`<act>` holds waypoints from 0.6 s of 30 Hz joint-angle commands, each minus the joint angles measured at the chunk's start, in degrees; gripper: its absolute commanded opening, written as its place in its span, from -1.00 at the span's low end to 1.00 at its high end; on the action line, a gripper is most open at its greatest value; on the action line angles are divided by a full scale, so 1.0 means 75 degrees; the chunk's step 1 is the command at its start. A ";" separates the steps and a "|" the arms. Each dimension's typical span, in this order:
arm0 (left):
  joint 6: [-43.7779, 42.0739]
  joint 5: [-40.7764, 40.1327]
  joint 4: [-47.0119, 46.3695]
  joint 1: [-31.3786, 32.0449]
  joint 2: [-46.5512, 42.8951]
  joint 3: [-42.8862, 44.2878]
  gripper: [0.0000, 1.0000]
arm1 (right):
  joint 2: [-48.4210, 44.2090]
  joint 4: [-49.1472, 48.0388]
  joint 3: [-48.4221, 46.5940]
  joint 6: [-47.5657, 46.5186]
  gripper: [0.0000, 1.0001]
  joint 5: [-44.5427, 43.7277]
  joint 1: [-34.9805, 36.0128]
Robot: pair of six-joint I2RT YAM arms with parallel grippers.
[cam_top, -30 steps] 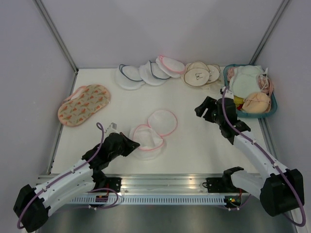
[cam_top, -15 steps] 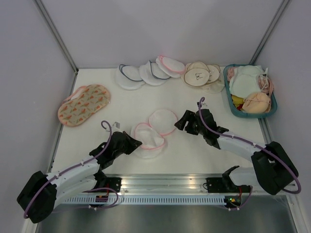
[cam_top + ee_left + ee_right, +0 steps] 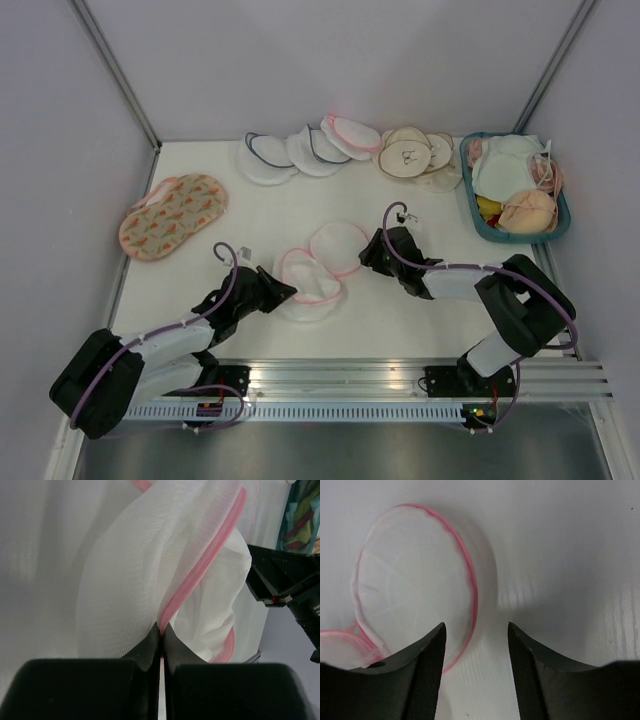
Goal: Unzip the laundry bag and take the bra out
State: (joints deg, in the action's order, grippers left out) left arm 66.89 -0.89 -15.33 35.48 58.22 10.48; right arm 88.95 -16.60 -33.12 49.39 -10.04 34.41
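Round white mesh pink-trimmed laundry bag [image 3: 312,275] lies mid-bench [image 3: 250,215], its 2 halves spread. Left pincer [image 3: 161,630] is clamped on the pink trim. Right pincer [image 3: 476,630] stands open at the far half's edge.

The laundry bag [image 3: 308,283] is white mesh with pink zipper trim, on a white table [image 3: 250,215]. At ten o'clock lies an oval bag [image 3: 175,215] in an orange floral print; at twelve are white pouches [image 3: 285,152] trimmed in dark blue, beside round beige pouches [image 3: 410,152]. At two o'clock a teal basket [image 3: 520,238] holds white, peach and yellow items.
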 commanded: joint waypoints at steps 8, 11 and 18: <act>-0.0868 0.1793 -0.2033 -0.0395 0.1448 0.0430 -0.96 | 0.0540 -0.1021 -0.0693 -0.0221 -0.95 -0.1098 0.0064; -0.1032 0.1969 -0.2232 -0.0489 0.1753 0.0606 -0.96 | -0.0009 -0.0904 -0.0459 -0.0385 -0.99 -0.1367 0.0064; -0.1197 0.2683 -0.2947 -0.0665 0.3205 0.1496 -0.96 | -0.2025 0.0278 0.0126 -0.1099 -0.99 -0.2117 0.0052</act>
State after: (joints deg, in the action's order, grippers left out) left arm 61.04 14.70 -30.98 31.14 78.17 17.61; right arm 80.51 -17.76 -33.39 44.62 -21.32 34.65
